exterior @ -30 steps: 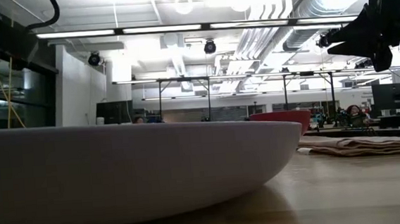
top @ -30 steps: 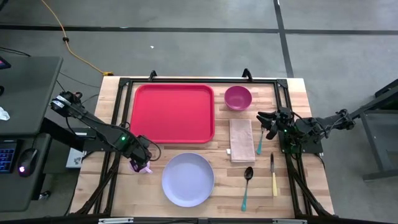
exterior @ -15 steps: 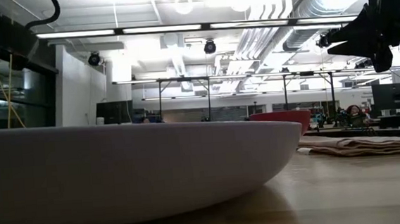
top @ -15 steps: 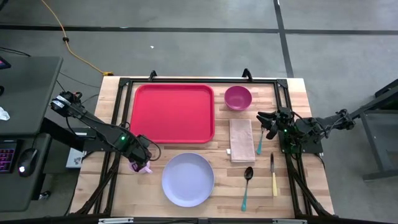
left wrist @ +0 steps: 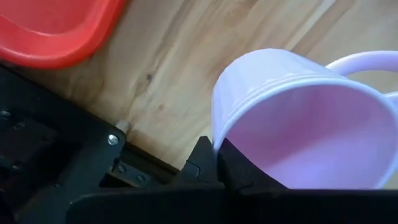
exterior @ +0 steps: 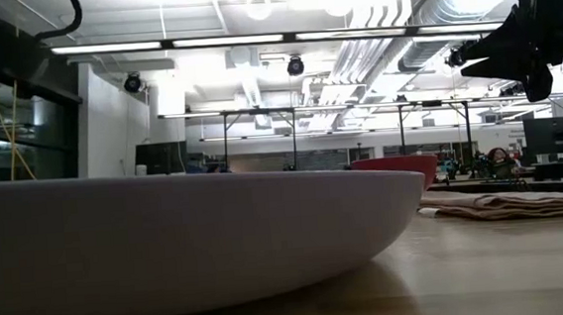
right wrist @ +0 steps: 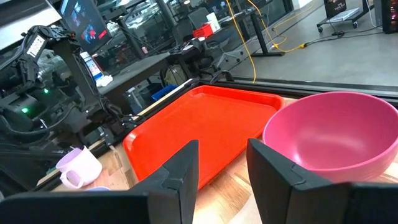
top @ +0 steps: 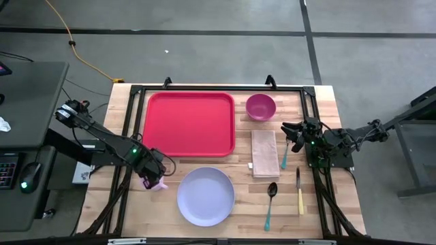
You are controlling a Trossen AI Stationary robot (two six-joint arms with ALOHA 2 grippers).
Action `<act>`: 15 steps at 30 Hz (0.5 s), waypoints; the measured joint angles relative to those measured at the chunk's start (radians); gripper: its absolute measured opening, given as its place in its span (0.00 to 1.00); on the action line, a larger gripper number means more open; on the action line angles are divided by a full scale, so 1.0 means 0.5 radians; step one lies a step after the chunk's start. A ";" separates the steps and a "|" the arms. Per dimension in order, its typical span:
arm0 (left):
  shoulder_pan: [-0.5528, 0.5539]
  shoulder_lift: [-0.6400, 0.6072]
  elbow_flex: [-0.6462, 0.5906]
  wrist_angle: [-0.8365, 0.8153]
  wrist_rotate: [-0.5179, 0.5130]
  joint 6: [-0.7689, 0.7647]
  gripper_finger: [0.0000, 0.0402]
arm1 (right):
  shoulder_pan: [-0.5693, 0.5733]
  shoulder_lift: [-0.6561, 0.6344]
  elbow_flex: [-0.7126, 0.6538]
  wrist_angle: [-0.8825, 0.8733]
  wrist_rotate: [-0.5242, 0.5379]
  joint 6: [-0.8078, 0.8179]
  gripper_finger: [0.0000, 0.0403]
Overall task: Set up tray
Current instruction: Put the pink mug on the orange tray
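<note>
High view: the flat red plastic tray (top: 190, 124) lies at the table's far left-centre, empty. The left gripper (top: 154, 181), just beside its near-left corner, is clamped on a pale lavender plastic mug (left wrist: 298, 118). The right gripper (top: 289, 129) hovers parted beyond the tray's right edge.

Tray (top: 190, 123) sitting toward the far left of the table (top: 320, 102), bowl (top: 260, 106) just right of it. Plate (top: 206, 196) near the front edge, mug (top: 155, 182) just left of that. Napkin (top: 264, 152) right of the tray, fork (top: 285, 154) alongside; spoon (top: 270, 203) and knife (top: 299, 191) nearer the front.
</note>
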 joint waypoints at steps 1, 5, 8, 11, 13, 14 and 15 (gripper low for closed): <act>0.000 -0.004 0.018 -0.007 0.004 -0.003 0.04 | -0.001 0.000 0.000 0.000 0.000 0.000 0.28; 0.000 -0.004 0.144 -0.072 -0.002 -0.005 0.03 | 0.000 0.000 0.000 0.000 0.000 0.000 0.28; 0.000 -0.004 0.270 -0.198 -0.016 -0.042 0.03 | -0.001 0.000 0.000 0.000 0.000 0.000 0.28; 0.000 -0.005 0.424 -0.301 -0.050 -0.060 0.03 | -0.001 0.000 0.000 0.000 0.000 0.000 0.28; 0.001 -0.005 0.531 -0.371 -0.076 -0.094 0.03 | 0.000 0.000 0.000 0.000 0.000 0.000 0.28; 0.000 -0.005 0.586 -0.397 -0.095 -0.107 0.03 | -0.001 0.000 0.000 0.000 0.000 0.000 0.28; 0.000 -0.005 0.642 -0.420 -0.119 -0.122 0.03 | -0.001 0.000 0.000 0.000 0.000 0.000 0.28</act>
